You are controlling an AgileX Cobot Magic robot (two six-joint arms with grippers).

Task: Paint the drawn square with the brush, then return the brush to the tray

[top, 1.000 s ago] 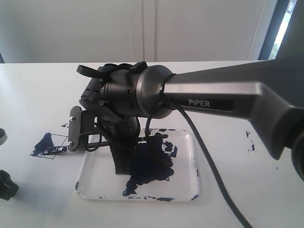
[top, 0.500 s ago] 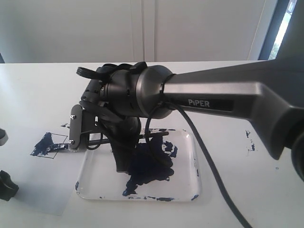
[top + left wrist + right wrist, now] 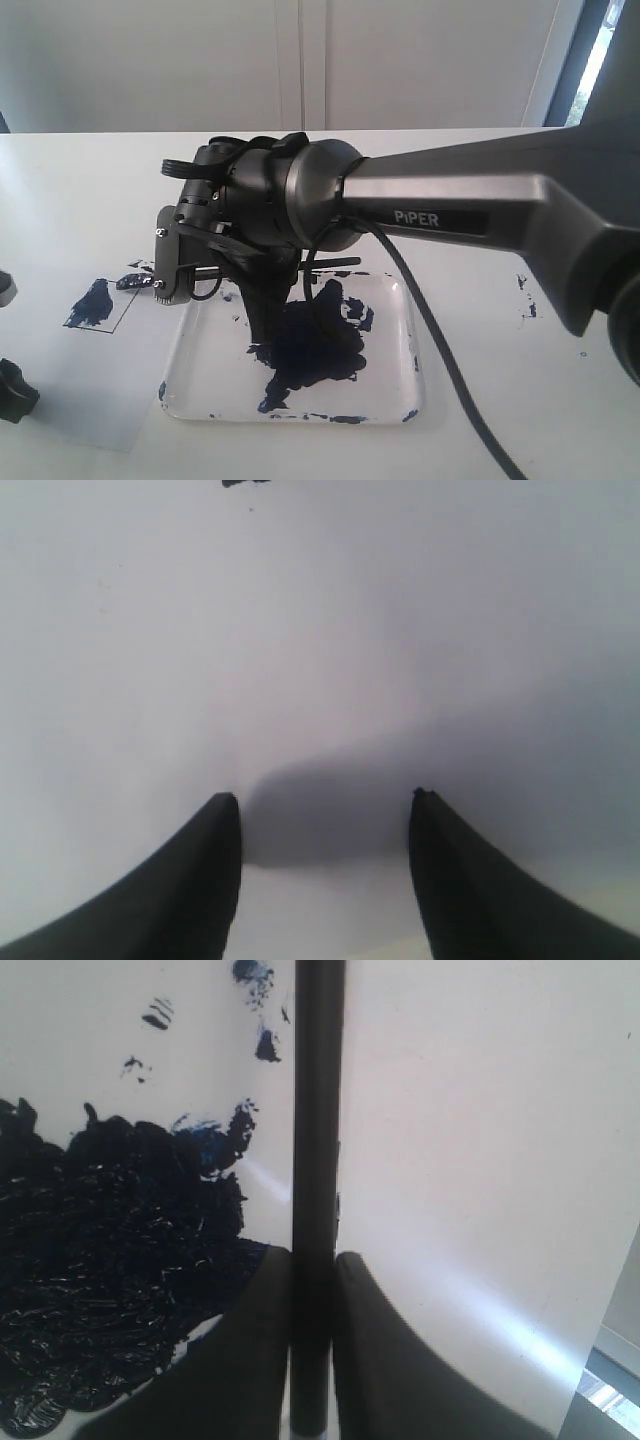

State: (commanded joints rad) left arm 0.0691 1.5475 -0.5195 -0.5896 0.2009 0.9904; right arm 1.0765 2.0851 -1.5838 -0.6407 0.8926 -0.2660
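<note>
Brush [image 3: 318,1160] pinched btwn right claw [image 3: 312,1255] fingers, held over tray [image 3: 200,372] w/ navy blot, near counter [image 3: 80,190] front edge. Drawn square [image 3: 100,303], partly painted, just beside tray toward left edge. Left claw [image 3: 325,800] jaws apart, holding nothing.

The exterior view looks across the surface [image 3: 80,200] from nearby, slightly downward; the right wrist view looks down closely, sharing the tray [image 3: 388,375].

Slanted white paper square [image 3: 100,305], partly painted navy, lies left of the shallow white navy-blotted tray [image 3: 205,365]; thin black brush stick [image 3: 318,1110] is held above the tray.
</note>
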